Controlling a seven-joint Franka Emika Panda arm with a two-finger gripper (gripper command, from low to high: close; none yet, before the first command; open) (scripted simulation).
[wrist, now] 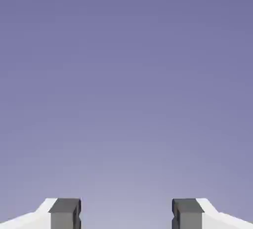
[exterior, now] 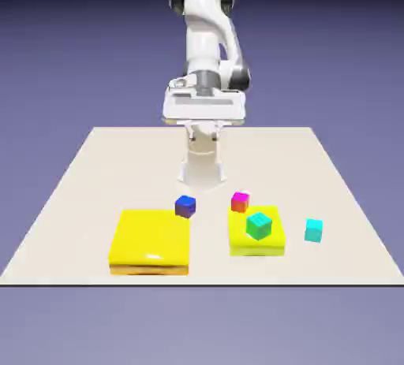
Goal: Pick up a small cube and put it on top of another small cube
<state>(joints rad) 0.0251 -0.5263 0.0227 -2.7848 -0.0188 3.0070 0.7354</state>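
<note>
With twelve o'clock at the top of the exterior view, the large yellow slab (exterior: 151, 236) lies nearest, flat on the table (exterior: 209, 269). The smaller yellow slab (exterior: 270, 250) is at its three o'clock and serves as a stand for the green cube (exterior: 259, 227).

The small cyan cube (exterior: 314, 230), the one to lift, sits directly on the table at the smaller slab's three o'clock; standing apart, it should leave room for fingers on either side. The magenta cube (exterior: 240, 202) is at that slab's eleven o'clock, the dark blue cube (exterior: 185, 206) between the large slab's one and two. Which cube is to bear the cyan one I cannot tell.

Farther back, the gripper (wrist: 126, 214) has its fingers spread, holding nothing, probably ready for a first grasp. The hand view shows only backdrop (wrist: 126, 84) beyond them, so the hand likely must tilt down and reach toward the cyan cube.
</note>
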